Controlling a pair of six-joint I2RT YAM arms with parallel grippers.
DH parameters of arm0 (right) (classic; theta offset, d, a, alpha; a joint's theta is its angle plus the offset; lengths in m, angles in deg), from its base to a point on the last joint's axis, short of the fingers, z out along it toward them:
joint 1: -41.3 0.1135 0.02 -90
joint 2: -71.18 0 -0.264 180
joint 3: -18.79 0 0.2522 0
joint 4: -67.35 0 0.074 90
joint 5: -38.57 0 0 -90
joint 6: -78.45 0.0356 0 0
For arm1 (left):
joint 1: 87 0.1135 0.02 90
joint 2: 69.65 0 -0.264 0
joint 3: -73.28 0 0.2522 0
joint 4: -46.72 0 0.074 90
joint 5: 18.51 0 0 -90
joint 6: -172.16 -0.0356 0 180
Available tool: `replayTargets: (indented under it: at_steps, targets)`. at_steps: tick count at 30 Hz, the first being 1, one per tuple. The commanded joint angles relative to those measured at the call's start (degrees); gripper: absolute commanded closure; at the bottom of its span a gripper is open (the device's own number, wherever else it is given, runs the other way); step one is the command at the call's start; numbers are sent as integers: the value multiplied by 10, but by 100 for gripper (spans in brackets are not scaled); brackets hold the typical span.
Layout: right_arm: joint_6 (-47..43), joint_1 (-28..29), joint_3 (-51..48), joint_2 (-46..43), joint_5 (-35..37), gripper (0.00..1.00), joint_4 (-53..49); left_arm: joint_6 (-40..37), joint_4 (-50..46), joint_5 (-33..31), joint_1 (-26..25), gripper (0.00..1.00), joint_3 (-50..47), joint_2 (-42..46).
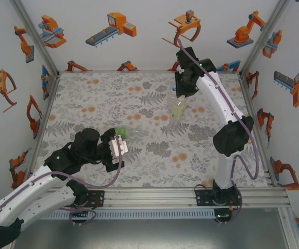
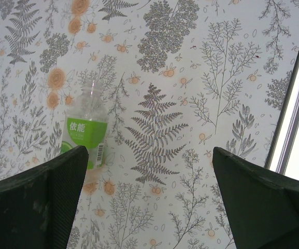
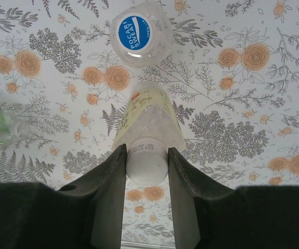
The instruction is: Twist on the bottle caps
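My right gripper [image 3: 146, 153] is clamped on the cap [image 3: 147, 167] of the yellow bottle [image 3: 146, 116]. One finger presses on each side of it. I hold it this way so I can turn the cap and make it tight on the neck.

The cap is white, round and small, much smaller than the bottle. It sits on top of the neck. I think it is on but maybe not tight yet, as I cannot see the thread. The bottle is clear with a pale yellow label. It is on the table [image 3: 253, 129], at the far side, right under my right gripper.

Just beside it stands the plain bottle [image 3: 162, 52]. I look straight down on it. Its blue cap [image 3: 138, 32] has white letters on top, and it looks done to me.

My left gripper [image 2: 146, 199] is wide apart and holds nothing. It hangs high over the table on the near side, ready for the next job, I think. The green bottle [image 2: 86, 129] is just beside one of its fingers [image 2: 40, 207]. This bottle seems to lie on its side, and its neck looks bare. I guess that one needs a cap next.
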Motion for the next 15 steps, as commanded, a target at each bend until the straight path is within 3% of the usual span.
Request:
replayTargets:
  at_steps: [1,15]
  targets:
    - [-12,-2,22,11,14,94,-5,-2,9,7,0,3,-6,2]
    - [-14,-2,67,39,21,94,-3,-2,8,11,-1,3,-6,3]
